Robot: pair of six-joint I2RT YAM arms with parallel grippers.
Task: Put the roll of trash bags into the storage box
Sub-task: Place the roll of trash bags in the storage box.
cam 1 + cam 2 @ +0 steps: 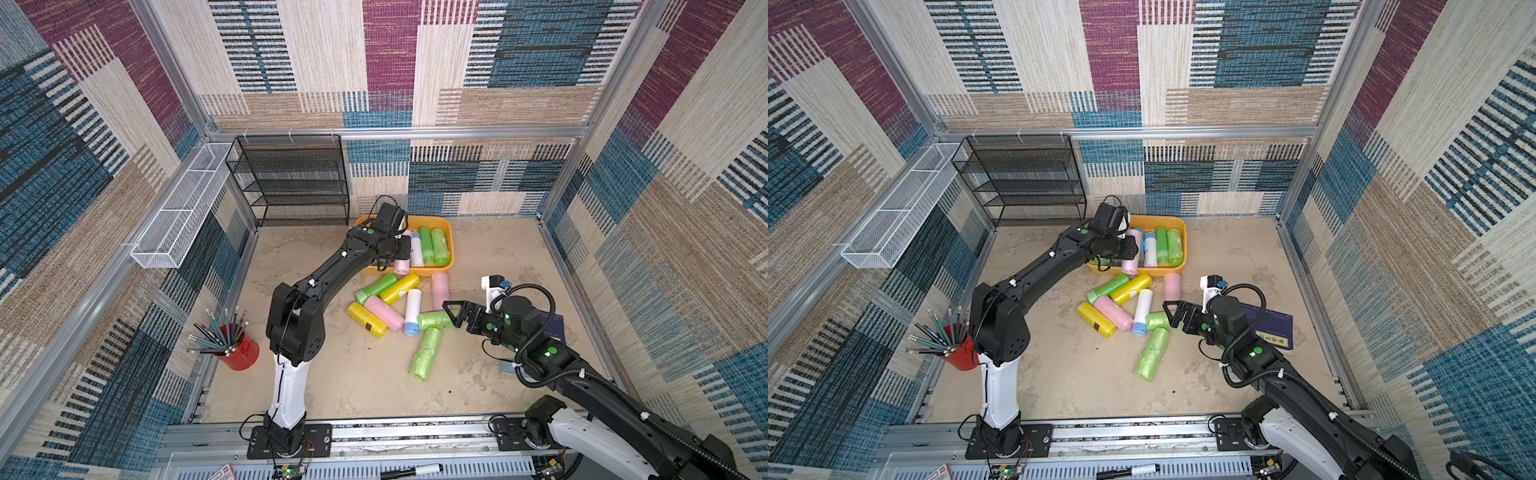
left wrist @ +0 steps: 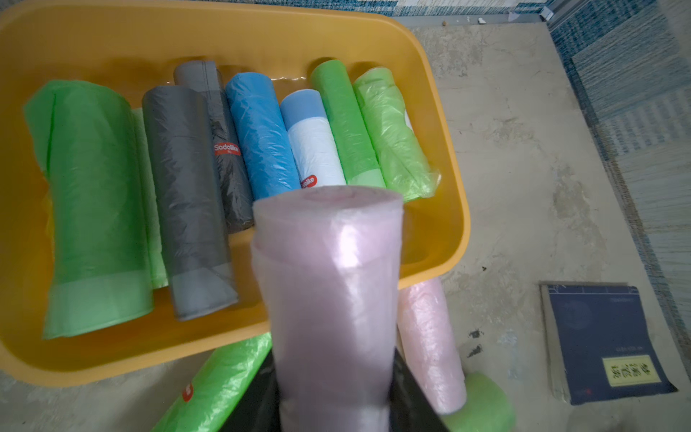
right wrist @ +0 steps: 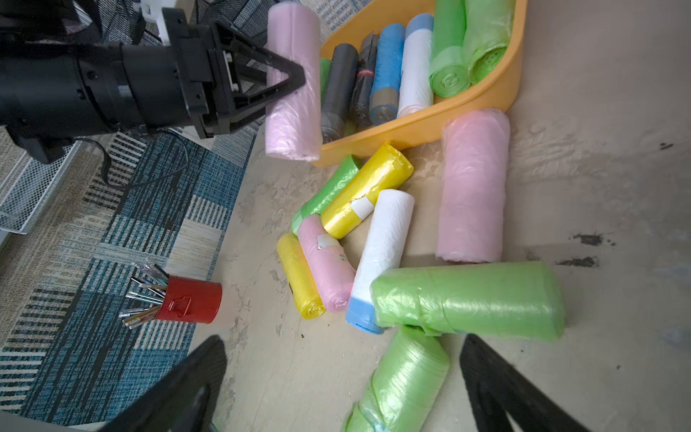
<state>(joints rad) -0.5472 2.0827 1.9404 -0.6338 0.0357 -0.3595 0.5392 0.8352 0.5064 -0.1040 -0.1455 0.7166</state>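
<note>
Far left, red pencil cup [image 1: 243, 353] sat well apart from everything, no issue.

My left gripper [image 2: 332, 396] was clamped on the pink roll [image 2: 329, 280], pinching it around its middle. The roll hung over the near rim of the storage box [image 2: 224, 26], with its far end above the inside and its near end out over the floor. Main risk: had I let go there, the roll could have hit the rim and tipped back out onto the loose rolls just in front. It needed to be further in first.

Second risk: the box was shallow and already held grey, blue, white and green rolls side by side, so a roll dropped on top might have rolled over the rim. The film also looked slick and soft, so slipping in the pinch seemed possible.

In the middle, the loose pile [image 1: 386, 307] lay touching or nearly so.

To the right, my right gripper [image 1: 453, 314] was spread wide, holding nothing, beside a green roll [image 3: 467, 295]. That roll appeared to touch a white roll [image 3: 385, 239] and another green one [image 3: 404, 385], so closing could have shoved them. The two arms could also have clashed at the box.
</note>
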